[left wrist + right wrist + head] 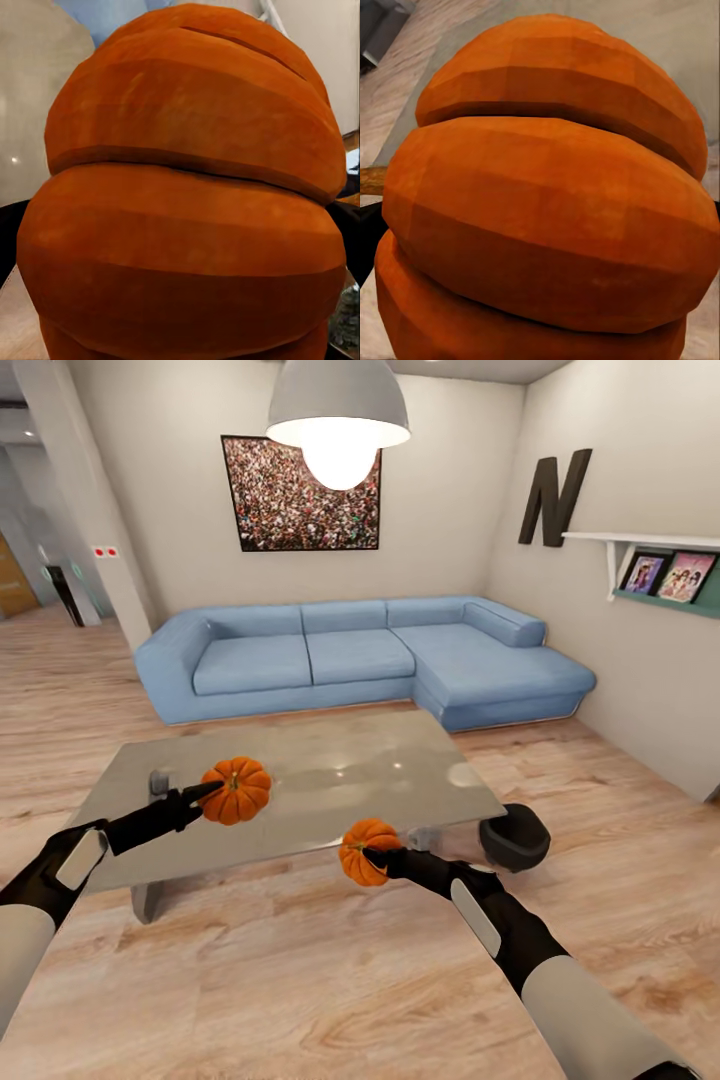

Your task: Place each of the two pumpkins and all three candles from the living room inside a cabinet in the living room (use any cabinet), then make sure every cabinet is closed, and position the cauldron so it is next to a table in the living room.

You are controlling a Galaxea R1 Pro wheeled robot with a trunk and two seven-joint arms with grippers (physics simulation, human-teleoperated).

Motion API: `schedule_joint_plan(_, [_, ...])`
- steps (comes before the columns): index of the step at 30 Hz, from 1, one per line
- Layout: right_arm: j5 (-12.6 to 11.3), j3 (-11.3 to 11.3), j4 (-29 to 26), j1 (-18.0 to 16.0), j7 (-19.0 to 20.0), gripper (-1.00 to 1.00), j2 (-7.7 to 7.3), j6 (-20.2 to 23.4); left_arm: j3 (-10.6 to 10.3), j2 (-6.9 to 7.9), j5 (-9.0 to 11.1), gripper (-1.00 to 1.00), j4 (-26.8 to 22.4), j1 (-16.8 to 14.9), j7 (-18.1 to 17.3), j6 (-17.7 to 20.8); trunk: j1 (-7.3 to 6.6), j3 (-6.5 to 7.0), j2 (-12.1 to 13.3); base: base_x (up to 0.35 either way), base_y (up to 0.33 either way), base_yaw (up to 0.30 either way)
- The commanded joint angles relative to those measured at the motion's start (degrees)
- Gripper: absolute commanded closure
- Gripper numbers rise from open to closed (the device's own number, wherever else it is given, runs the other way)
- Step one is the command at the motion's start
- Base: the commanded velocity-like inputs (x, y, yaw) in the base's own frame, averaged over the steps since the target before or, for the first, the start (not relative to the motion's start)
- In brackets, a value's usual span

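Left gripper (205, 794) clamps one pumpkin (236, 790) over the glass table (400, 780); right gripper (372, 857) grips the other pumpkin (362, 846) off its near edge.

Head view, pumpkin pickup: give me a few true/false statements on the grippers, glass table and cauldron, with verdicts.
1. The left gripper holds a ribbed orange pumpkin over the grey glass-topped table. True.
2. The right gripper is empty. False: it grips the second orange pumpkin.
3. The black cauldron sits on the sofa. False: it stands on the wood floor beside the table's right end.
4. The blue corner sofa stands behind the table. True.
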Motion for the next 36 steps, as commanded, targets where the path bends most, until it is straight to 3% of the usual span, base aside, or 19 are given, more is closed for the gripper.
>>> schedule_joint_plan(1, [-0.20, -0.02, -0.03, -0.01, -0.04, 1.00, 0.01, 0.03, 0.23, 0.00, 0.28, 1.00, 0.03, -0.01, -0.05, 0.17, 0.00, 0.01, 0.00, 0.000, 0.000, 0.284])
schedule_joint_plan(7, [-0.28, -0.02, 0.12, -0.01, -0.07, 1.00, 0.01, 0.03, 0.45, -0.13, 0.16, 1.00, 0.20, -0.01, 0.27, 0.02, 0.00, 0.01, 0.00, 0.000, 0.000, 0.284])
schedule_joint_plan(11, [-0.29, -0.02, 0.14, -0.01, -0.05, 1.00, 0.01, 0.03, 0.39, -1.07, -0.03, 1.00, 0.44, 0.02, 0.46, -0.06, 0.00, 0.01, 0.00, 0.000, 0.000, 0.284])
schedule_joint_plan(14, [-0.29, -0.02, 0.14, -0.01, -0.11, 1.00, 0.01, 0.03, 0.19, -1.78, -0.32, 1.00, 3.59, 0.07, 1.03, -0.16, 0.00, 0.01, 0.00, 0.000, 0.000, 0.285])
schedule_joint_plan(27, [-0.29, 0.06, 0.14, -0.01, -0.04, 1.00, 0.01, 0.11, 0.02, -2.90, -1.15, 1.00, 6.96, 0.17, 1.20, -0.37, 0.00, 0.01, 0.00, 0.000, 0.000, 0.285])
schedule_joint_plan(36, [-0.36, 0.05, 0.23, -0.01, -0.04, 1.00, 0.00, 0.11, 0.07, -2.95, -1.15, 1.00, 7.25, 0.17, 1.20, -0.38, 0.00, 0.01, 0.00, 0.000, 0.000, 0.285])
